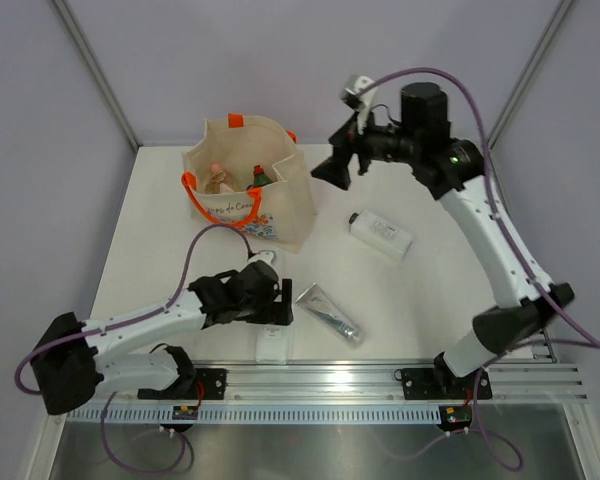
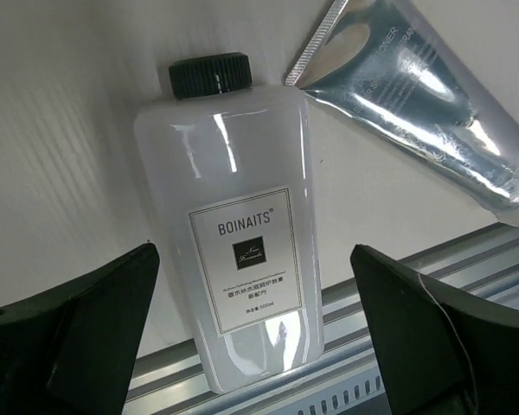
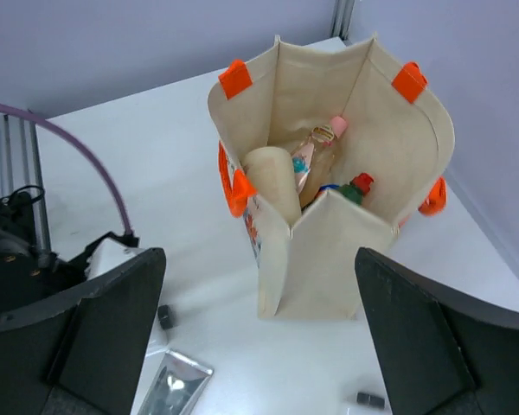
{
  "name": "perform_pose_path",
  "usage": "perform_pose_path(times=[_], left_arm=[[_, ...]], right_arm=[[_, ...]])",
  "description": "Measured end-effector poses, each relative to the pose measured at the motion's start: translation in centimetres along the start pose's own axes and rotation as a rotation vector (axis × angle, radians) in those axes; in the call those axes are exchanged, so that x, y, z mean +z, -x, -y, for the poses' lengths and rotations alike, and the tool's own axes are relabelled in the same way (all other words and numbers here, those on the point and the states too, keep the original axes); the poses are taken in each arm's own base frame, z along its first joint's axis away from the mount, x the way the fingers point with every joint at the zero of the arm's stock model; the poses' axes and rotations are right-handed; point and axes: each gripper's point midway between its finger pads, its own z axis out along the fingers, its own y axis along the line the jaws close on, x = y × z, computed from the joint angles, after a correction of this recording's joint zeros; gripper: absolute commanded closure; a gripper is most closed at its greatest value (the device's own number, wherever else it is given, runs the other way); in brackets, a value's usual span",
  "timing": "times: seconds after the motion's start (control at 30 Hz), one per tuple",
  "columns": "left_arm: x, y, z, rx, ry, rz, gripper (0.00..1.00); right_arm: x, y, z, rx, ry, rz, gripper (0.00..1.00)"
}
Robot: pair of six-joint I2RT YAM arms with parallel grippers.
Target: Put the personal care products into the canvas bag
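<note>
Fingers [image 2: 86, 328] of the left pincer [image 2: 253, 251] stand wide apart, one on each side of a white bottle [image 2: 242, 251] with a black cap. The bottle lies flat on the counter [image 1: 160, 230], its base at the metal rail [image 1: 380, 378] along the near edge. Neither finger touches it in the wrist view.

Farther back, the canvas bag [image 1: 285, 215] stands upright and open on the counter. Inside it are a beige bottle [image 3: 272, 177], a peach pink-capped bottle [image 3: 320, 147] and a green red-capped bottle [image 3: 356, 186], all leaning together near the middle.

Just right of the white bottle, the silver tube [image 1: 328, 312] lies flat on the counter, with its crimped end close to the bottle's cap.

Further right, a second white bottle [image 1: 382, 234] lies on its side in the open, apart from the bag and the tube.

The right pincer [image 1: 332, 168] hangs in the air to the right of the bag. Its fingers are spread wide and hold nothing.
</note>
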Motion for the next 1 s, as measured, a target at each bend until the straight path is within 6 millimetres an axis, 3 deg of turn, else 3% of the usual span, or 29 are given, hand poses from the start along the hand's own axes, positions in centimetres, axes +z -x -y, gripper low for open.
perform_pose_path(times=[0.1, 0.17, 0.27, 0.4, 0.5, 0.6, 0.63, 0.73, 0.77, 0.87, 1.0], left_arm=[[1.2, -0.8, 0.4, 0.047, 0.056, -0.042, 0.01], [2.0, -1.4, 0.3, 0.065, 0.097, -0.065, 0.01], [3.1, -2.0, -0.5, 0.08, 0.205, -0.097, 0.01], [4.8, -2.2, -0.7, 0.115, 0.309, -0.108, 0.02], [5.6, -2.0, -0.3, 0.125, 0.339, -0.085, 0.1], [6.1, -1.4, 0.4, 0.126, 0.343, -0.041, 0.37], [6.1, -1.4, 0.6, 0.125, 0.339, -0.032, 0.55], [6.2, -1.3, 0.8, 0.123, 0.328, -0.016, 0.78], [6.0, -1.4, 0.8, 0.12, 0.315, -0.009, 0.9], [5.1, -1.3, 0.5, 0.112, 0.277, 0.017, 1.0], [2.2, 0.0, 1.2, 0.12, 0.176, 0.084, 1.0]], right_arm=[[-5.9, -3.4, 0.2, 0.055, -0.059, -0.014, 0.0], [-8.6, -6.8, 0.4, 0.113, -0.106, -0.048, 0.01], [-10.3, -12.2, -1.1, 0.191, -0.109, -0.103, 0.0], [-11.2, -17.3, -3.9, 0.268, -0.089, -0.156, 0.01], [-12.0, -18.4, -5.2, 0.279, -0.088, -0.142, 0.0], [-13.0, -18.0, -5.1, 0.262, -0.115, -0.111, 0.0], [-13.3, -17.8, -4.9, 0.257, -0.122, -0.1, 0.01], [-13.7, -18.0, -4.1, 0.258, -0.141, -0.079, 0.01], [-13.8, -18.4, -3.9, 0.268, -0.146, -0.077, 0.01], [-14.3, -19.4, -3.4, 0.306, -0.156, -0.079, 0.0], [-14.8, -19.6, -3.0, 0.318, -0.167, -0.061, 0.0]])
